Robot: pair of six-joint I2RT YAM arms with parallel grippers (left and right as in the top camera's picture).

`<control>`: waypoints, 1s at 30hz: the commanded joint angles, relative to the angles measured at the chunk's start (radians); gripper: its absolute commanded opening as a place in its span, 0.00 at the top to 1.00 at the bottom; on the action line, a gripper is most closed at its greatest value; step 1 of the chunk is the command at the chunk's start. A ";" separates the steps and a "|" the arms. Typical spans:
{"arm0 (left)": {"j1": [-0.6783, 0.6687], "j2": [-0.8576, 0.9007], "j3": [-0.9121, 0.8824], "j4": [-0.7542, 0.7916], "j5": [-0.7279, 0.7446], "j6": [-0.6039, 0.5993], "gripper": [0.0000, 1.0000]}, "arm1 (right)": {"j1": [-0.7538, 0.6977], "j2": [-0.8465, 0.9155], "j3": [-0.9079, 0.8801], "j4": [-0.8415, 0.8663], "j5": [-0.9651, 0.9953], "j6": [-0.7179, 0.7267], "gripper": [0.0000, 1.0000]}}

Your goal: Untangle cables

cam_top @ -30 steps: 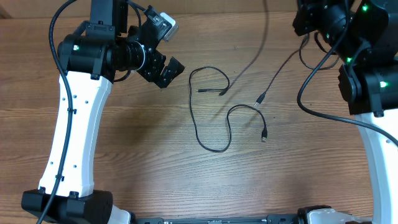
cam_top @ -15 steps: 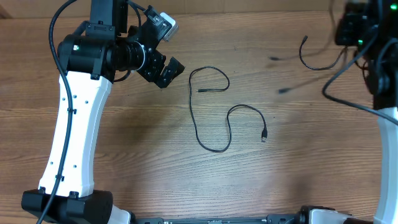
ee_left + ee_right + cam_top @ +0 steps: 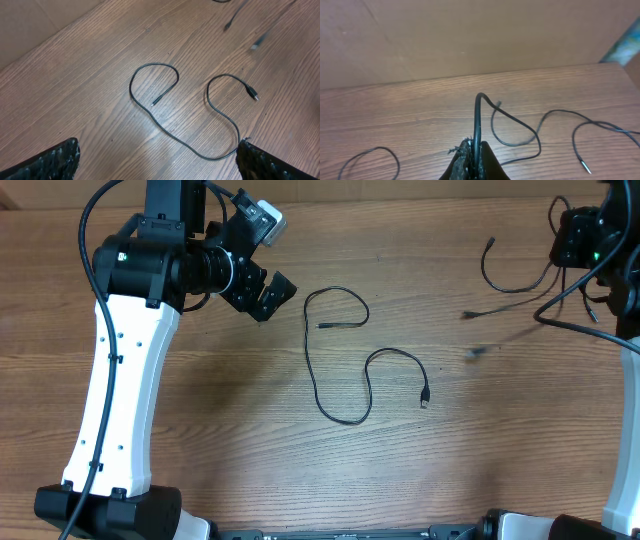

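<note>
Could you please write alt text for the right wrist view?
The right gripper is shut on a thin black cable that arches up and trails right across the wooden table. A second cable loops at lower left.

Overhead view, left of centre: left tool (image 3: 271,295) hung wide open, aimed toward centre. Far right: right tool (image 3: 472,160) was clamped on a cable (image 3: 479,117).

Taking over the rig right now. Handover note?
Left gripper: jaws open, empty, hovering over the table's left side.
Right gripper: shut on the held cable, raised at the right edge. Other strands trail beside it, blurred; can't tell if they are knotted.
Done: the loose cable lies alone mid-table, touching no other cable.
Left: separate the right-side strands and lay them out.
</note>
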 commanded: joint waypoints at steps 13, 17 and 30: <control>0.010 -0.017 0.009 -0.002 0.003 0.026 0.00 | -0.103 0.102 -0.029 -0.011 -0.032 0.003 0.96; 0.010 -0.017 0.009 -0.002 0.003 0.026 0.00 | -0.143 0.150 -0.029 -0.026 -0.032 0.003 0.96; 0.010 -0.017 0.009 -0.002 0.003 0.026 0.00 | -0.276 0.233 -0.029 -0.058 -0.033 0.003 0.96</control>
